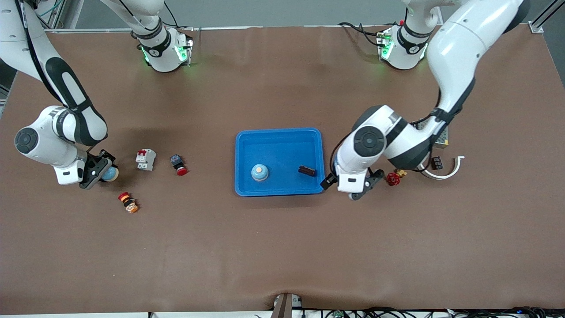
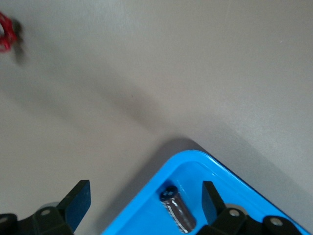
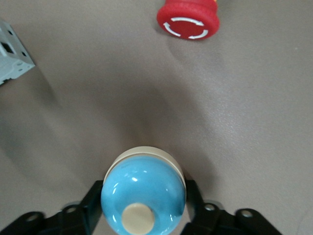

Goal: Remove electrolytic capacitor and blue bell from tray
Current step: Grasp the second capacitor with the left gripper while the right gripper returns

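A blue tray lies mid-table. In it stand a light-blue bell with a cream button and, nearer the left arm's end, a dark capacitor lying on its side. A second blue bell sits on the table at the right arm's end, at the bottom of the right wrist view. My right gripper is down around it. My left gripper hangs open and empty over the tray's rim, beside the capacitor.
A white breaker, a red-capped push button and another red and orange button lie near the right gripper. A red valve handle and a white curved piece lie by the left arm.
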